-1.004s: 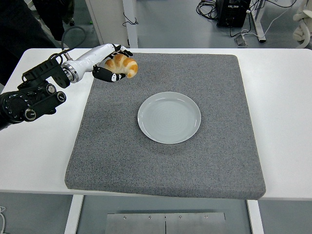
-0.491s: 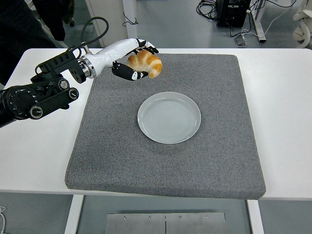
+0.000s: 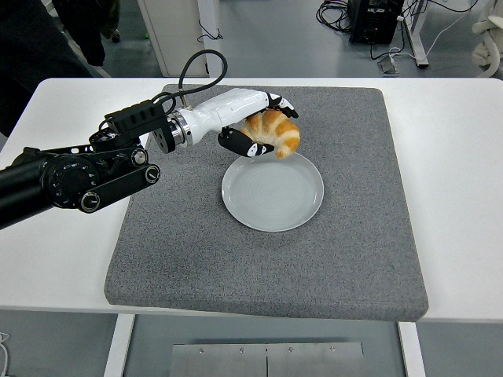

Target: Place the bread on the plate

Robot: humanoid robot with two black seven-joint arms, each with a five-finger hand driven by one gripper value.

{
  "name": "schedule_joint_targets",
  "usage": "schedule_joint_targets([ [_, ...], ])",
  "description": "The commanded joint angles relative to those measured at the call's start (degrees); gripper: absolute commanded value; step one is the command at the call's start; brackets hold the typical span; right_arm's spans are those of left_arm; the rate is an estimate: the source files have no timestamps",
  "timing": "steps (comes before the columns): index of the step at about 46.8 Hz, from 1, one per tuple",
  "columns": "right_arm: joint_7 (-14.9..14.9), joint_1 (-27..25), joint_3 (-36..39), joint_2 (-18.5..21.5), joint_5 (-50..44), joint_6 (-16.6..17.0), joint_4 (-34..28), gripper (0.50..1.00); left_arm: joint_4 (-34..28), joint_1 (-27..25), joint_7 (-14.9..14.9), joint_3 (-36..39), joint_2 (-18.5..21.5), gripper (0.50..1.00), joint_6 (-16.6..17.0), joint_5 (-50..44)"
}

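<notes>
While carrying: left hand (image 3: 263, 126) curled round bread (image 3: 273, 133), thumb under, fingers over top
change: swung in from gray mat's (image 3: 196, 259) far-left corner toward plate (image 3: 273, 192) over last second
bread now: held in air, over plate's far rim, not touching
plate: mid-mat, nothing on it
meaning: transport nearly finished; likely next is lowering toward plate centre, then letting go
risk: early release could drop onto rim, roll off
right arm: out of view

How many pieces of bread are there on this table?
1. The only bread is a croissant held in the robot's left hand, in the air by the far rim of the plate, not yet set down. None seems hidden.
</notes>
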Motion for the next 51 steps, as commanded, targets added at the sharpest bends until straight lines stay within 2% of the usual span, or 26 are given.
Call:
schedule_joint_targets([
  [1, 0.0, 0.0, 0.0, 0.0, 0.0, 0.0, 0.0, 1.0, 0.0, 0.5, 0.0, 0.0, -0.8, 0.699, 0.0, 1.7],
  [12, 0.0, 0.0, 0.0, 0.0, 0.0, -0.1, 0.0, 1.0, 0.1, 2.4, 0.0, 0.2, -2.2, 0.708, 0.1, 3.4],
  [51, 0.0, 0.0, 0.0, 0.0, 0.0, 0.0, 0.0, 1.0, 0.9, 6.9, 0.0, 0.9, -2.1, 0.749, 0.8, 3.8],
])
